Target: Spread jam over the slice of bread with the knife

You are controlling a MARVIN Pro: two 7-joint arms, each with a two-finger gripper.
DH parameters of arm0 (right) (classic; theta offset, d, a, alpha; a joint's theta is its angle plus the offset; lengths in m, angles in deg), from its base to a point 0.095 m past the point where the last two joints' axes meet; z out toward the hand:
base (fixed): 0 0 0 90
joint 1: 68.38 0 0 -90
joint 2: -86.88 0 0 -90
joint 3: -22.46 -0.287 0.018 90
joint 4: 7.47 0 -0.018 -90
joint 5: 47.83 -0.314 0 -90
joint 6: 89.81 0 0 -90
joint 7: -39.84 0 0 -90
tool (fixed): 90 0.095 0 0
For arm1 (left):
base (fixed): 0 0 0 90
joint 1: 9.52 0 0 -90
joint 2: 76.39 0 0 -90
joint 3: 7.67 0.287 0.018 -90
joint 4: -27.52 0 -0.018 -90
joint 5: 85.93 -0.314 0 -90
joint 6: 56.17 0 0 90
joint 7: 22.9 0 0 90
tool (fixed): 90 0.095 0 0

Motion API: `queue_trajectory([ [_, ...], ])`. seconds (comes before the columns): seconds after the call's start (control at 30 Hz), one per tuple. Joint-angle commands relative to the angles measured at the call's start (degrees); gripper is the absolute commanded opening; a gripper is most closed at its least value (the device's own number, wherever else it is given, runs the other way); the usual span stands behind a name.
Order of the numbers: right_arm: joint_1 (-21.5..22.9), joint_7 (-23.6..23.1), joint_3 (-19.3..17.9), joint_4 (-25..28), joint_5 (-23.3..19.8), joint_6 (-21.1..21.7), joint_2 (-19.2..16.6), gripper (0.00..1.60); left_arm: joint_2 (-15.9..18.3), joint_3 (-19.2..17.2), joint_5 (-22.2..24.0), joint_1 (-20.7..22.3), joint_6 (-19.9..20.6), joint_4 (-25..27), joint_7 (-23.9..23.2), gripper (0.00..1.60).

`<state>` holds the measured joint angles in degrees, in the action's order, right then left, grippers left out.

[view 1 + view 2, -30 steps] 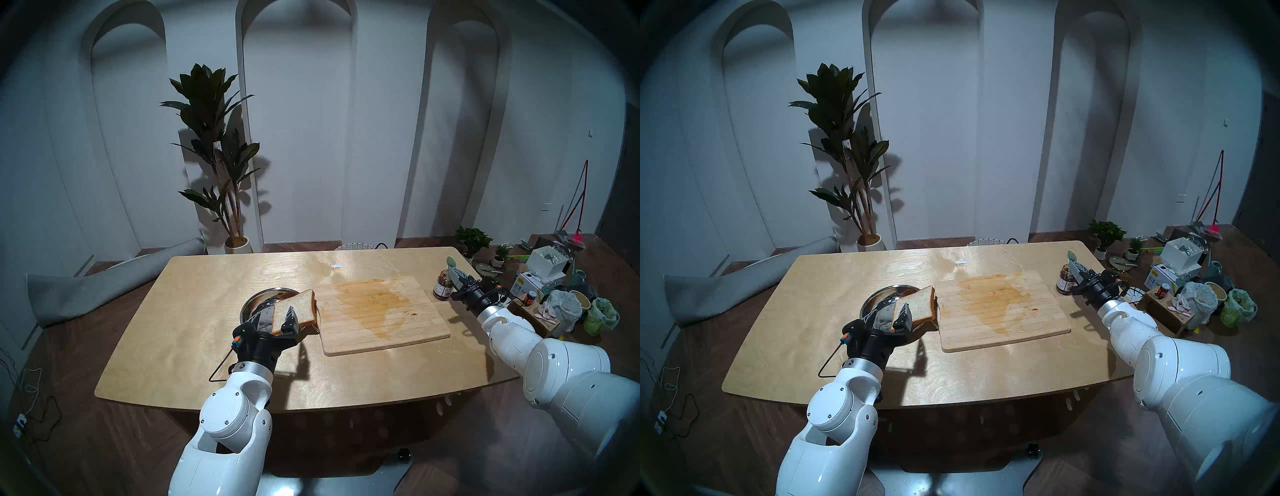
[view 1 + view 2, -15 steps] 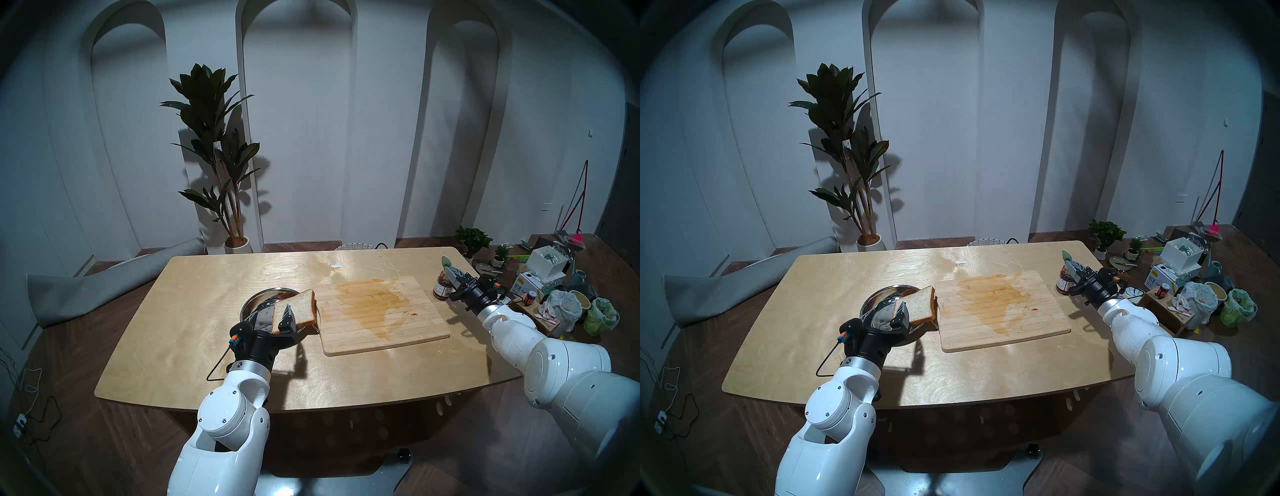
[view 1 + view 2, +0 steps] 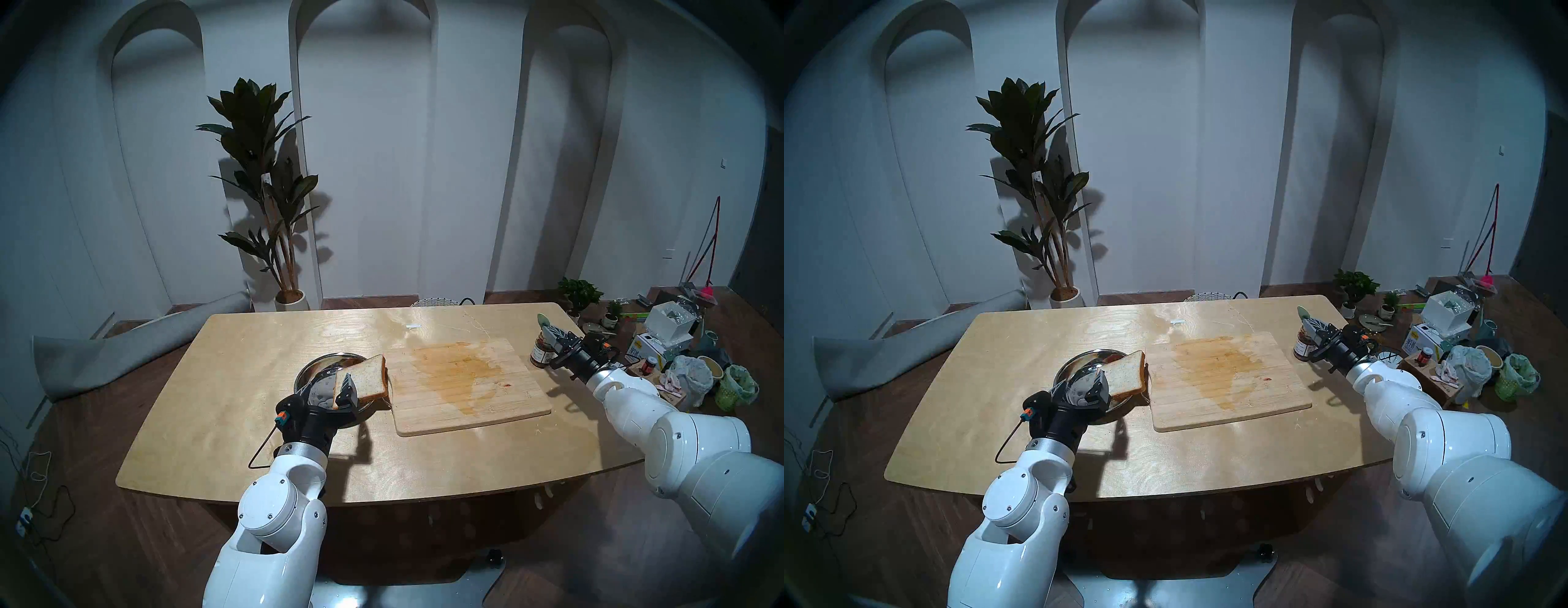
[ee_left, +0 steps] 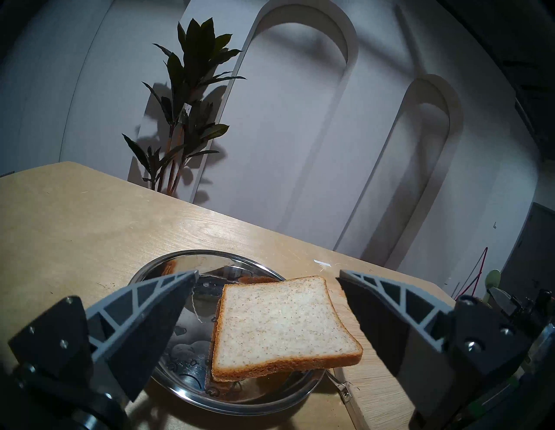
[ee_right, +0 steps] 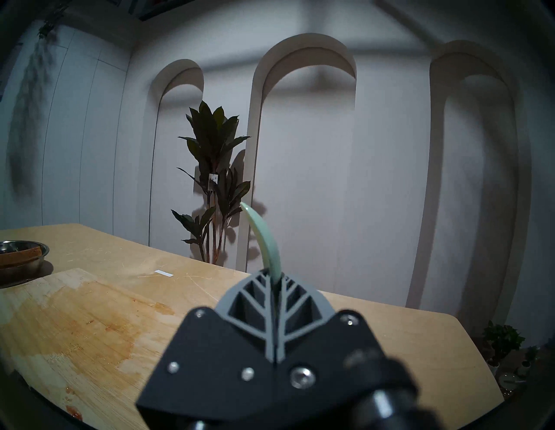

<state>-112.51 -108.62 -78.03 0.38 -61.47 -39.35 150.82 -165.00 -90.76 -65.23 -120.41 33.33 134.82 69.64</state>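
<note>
On the wooden table (image 3: 237, 407), the left gripper (image 4: 264, 303) gaped wide around the bread (image 4: 282, 324), while the right gripper (image 3: 553, 333) clenched the knife (image 5: 264, 237) beside the far-right jam jar (image 3: 539, 351).

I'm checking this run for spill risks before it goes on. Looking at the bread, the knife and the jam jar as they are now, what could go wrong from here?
1. The slice of bread overhangs the metal bowl toward the cutting board; the open left gripper could tip it off.
2. The right gripper pinches only the thin knife end, so it may twist when scooping.
3. The jam jar stands near the table edge, beside that gripper; a nudge could topple it.
</note>
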Motion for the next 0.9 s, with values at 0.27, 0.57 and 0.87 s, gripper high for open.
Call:
queue_trajectory([
  [0.27, 2.1, -1.5, 0.6, 0.7, 0.9, -0.7, -1.7, 0.0, -0.1, 0.2, 0.0, 0.2, -0.5, 1.4, -0.3, 1.6],
  [0.57, 1.6, -1.4, 1.2, 0.5, 2.1, -2.7, -1.9, 0.0, -0.3, 0.3, -0.2, -0.1, -0.6, 1.3, -0.2, 1.6],
  [0.87, 1.4, -2.6, 0.9, 0.8, 1.9, -5.1, -1.9, 0.0, -0.2, 0.9, -0.3, -0.2, -0.9, 1.2, 0.0, 1.6],
])
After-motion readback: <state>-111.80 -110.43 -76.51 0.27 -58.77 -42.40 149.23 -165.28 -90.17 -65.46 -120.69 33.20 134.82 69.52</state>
